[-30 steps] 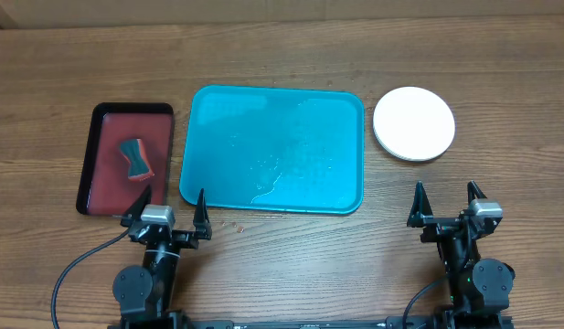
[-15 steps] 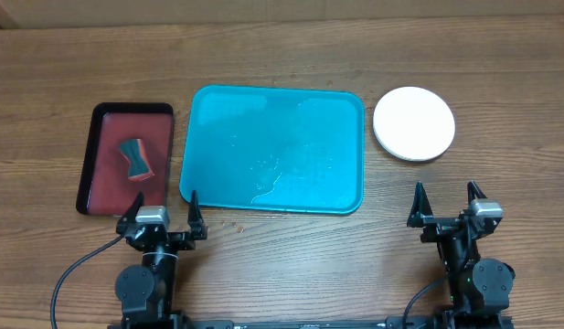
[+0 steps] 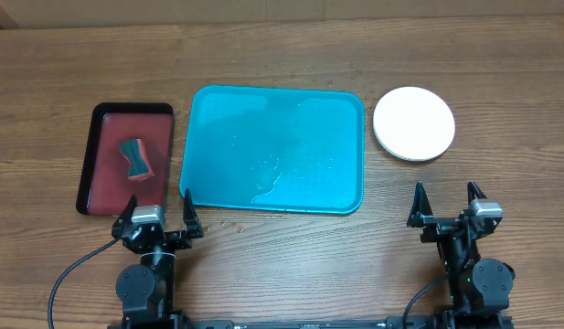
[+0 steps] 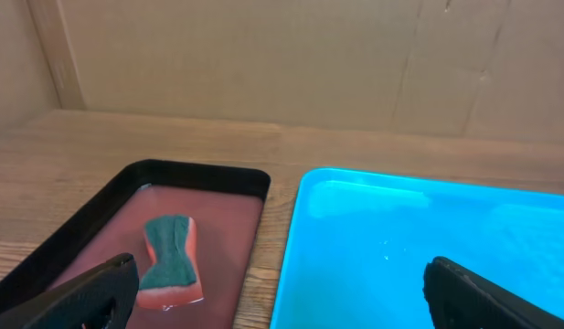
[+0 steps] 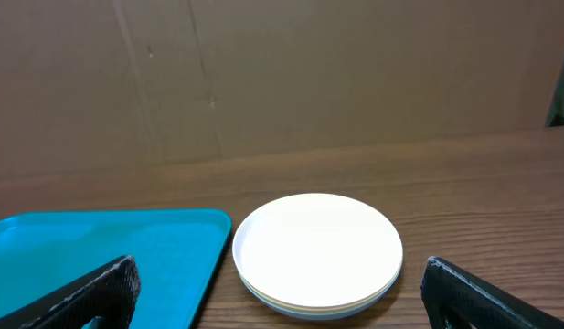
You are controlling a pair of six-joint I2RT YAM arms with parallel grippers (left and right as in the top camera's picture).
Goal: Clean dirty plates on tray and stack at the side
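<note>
Left tool (image 3: 159, 208): jaws spread wide apart, nothing between them. It is raised well above the near edge of the tabletop (image 3: 282, 55), pointing toward the gap between the two trays. In the left wrist view both fingers (image 4: 76, 294) show only at the bottom corners, clear of everything.

Right tool (image 3: 444, 203): jaws equally wide apart, holding nothing. It is parked at the near right, pointing toward the plates. Its fingers (image 5: 80, 294) also sit at the bottom corners of the right wrist view, touching nothing.

Just ahead of the left tool: dark red tray (image 3: 88, 164) with a black rim. A sponge (image 3: 134, 157) lies in it, green face up over an orange-red layer (image 4: 170, 256), pinched at the waist.

Centre: teal tray (image 3: 218, 119), flat on the tabletop just beside the red tray, not touching it. No plate is on it. A patch of water (image 3: 277, 178) and scattered droplets lie on its surface, mostly toward the near side.

Right of the teal tray, a small gap away: stack of plates (image 3: 414, 123), white plate on top. The right wrist view shows stacked rims (image 5: 316, 302) beneath it. Probably two more plates, but their colours cannot be told from this angle.

Cardboard wall (image 5: 282, 73) stands behind the tabletop.
</note>
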